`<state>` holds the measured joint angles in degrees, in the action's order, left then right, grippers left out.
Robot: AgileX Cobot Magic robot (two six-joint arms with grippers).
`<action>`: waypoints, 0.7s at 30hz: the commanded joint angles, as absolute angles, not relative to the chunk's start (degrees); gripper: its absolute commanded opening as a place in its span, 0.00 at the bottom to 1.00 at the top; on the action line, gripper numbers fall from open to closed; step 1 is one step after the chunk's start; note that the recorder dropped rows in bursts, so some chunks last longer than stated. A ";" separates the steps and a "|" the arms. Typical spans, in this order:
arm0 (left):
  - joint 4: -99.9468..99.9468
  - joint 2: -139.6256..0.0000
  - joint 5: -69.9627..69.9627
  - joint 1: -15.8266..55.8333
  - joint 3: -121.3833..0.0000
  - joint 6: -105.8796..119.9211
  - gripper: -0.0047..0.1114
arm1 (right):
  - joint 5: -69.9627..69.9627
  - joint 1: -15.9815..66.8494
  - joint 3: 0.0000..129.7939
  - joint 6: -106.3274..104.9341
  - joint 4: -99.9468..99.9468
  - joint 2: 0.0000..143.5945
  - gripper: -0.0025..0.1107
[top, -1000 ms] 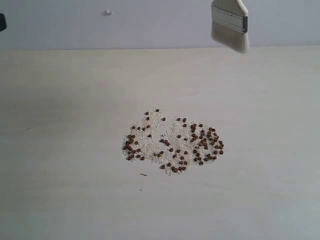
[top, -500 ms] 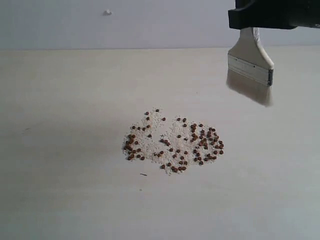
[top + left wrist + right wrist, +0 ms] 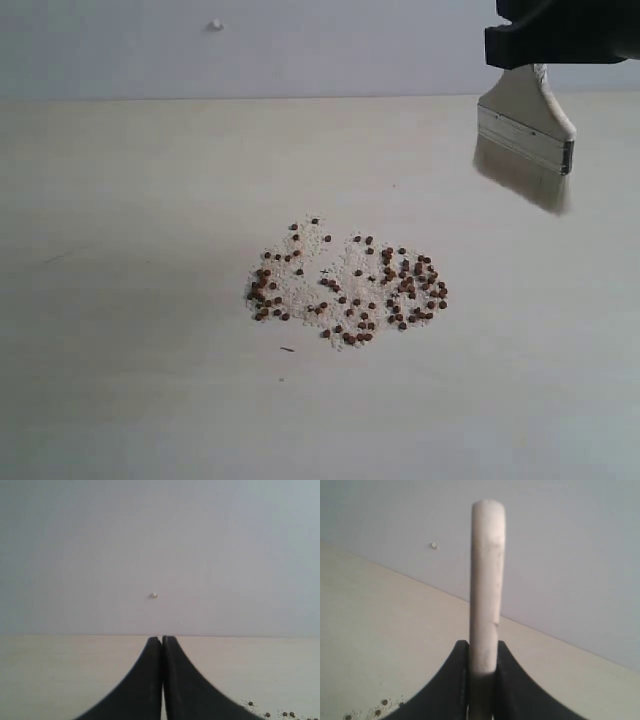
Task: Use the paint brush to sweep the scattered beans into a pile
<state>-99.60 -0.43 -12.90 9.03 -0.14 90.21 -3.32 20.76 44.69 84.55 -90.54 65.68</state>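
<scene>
The pale table (image 3: pixel 120 400) fills the exterior view, with a plain grey wall (image 3: pixel 300 45) behind it. Up at the far right, the right gripper (image 3: pixel 525 55) comes in from the top, black jaws clamped on the handle of the paint brush (image 3: pixel 525 125). The brush hangs bristles down and tilted, silver ferrule showing, and the off-white bristles (image 3: pixel 520 180) are blurred; their tips are well above the table. The right wrist view shows the grip, the wooden handle (image 3: pixel 487 580) standing straight up between the two dark fingers (image 3: pixel 455 680). Over to the left gripper (image 3: pixel 162 642): jaws pressed together on nothing, high over the table. Mid-table sits the pile (image 3: pixel 345 290), a loose patch of reddish-brown beans (image 3: pixel 405 285) on whitish grains (image 3: pixel 310 255), well apart from the brush, only bare table between them. A dark fleck (image 3: pixel 287 349) lies just in front of the pile, and a white speck (image 3: pixel 215 24) sits on the wall.
</scene>
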 commanded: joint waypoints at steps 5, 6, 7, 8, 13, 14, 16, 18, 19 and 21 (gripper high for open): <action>-99.95 -0.74 -13.24 9.24 0.00 89.85 0.04 | -4.54 20.69 44.37 85.69 -86.95 65.17 0.02; -99.95 -0.74 -13.24 9.24 0.00 89.85 0.04 | -5.77 20.69 44.37 85.55 -86.95 65.17 0.02; -99.95 -0.74 -13.24 9.24 0.00 89.85 0.04 | -6.05 20.69 44.37 85.55 -86.95 65.17 0.02; -99.95 -0.74 -13.24 9.24 0.00 89.85 0.04 | -6.05 20.69 44.37 85.55 -86.95 65.17 0.02; -99.95 -0.74 -13.24 9.24 0.00 89.85 0.04 | -7.70 20.69 44.37 49.99 -60.95 65.52 0.02; -99.95 -0.74 -13.24 9.24 0.00 89.85 0.04 | -9.70 20.69 43.67 36.69 -49.91 65.83 0.02; -99.95 -0.74 -13.24 9.24 0.00 89.95 0.04 | -15.12 20.69 40.46 -0.53 -17.29 66.25 0.02; -99.95 -0.74 -13.24 9.24 0.00 89.95 0.04 | -27.09 20.69 33.50 -26.78 5.04 66.25 0.02; -99.95 -0.74 -13.24 9.24 0.00 89.95 0.04 | -35.88 20.69 29.59 -26.67 5.72 66.25 0.02; -99.95 -0.74 -13.24 9.24 0.00 89.95 0.04 | -50.87 20.69 22.90 -25.81 5.72 66.13 0.02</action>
<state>-99.60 -0.43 -12.90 9.03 -0.14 90.13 -36.74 20.76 27.31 -22.68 2.75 66.27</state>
